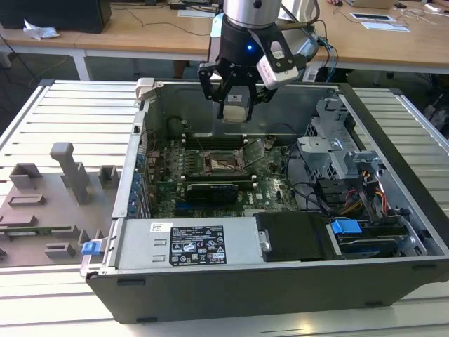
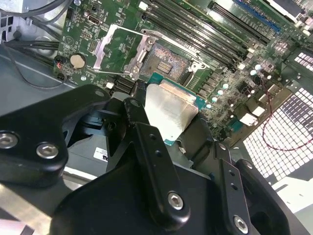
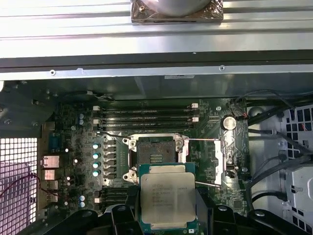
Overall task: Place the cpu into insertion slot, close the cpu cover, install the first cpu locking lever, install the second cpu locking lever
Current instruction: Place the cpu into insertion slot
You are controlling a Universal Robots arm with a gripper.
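My gripper hangs over the open computer case, shut on the cpu, a flat silver-grey square with a thin green rim. The chip sits level between two black fingers, above the board and not touching it. The insertion slot lies open below and just beyond the chip's edge, its contact field bare. Beside the socket the cpu cover is swung back, tilted up off the board. Two thin metal levers run along the cover's edges, unlatched. In the second wrist view the cpu hovers near the insertion slot.
Long black memory slots run along one side of the socket, and a long black card lies on the other. A power supply and a drive cage crowd the case. A grey fixture plate lies outside on the exterior view's left.
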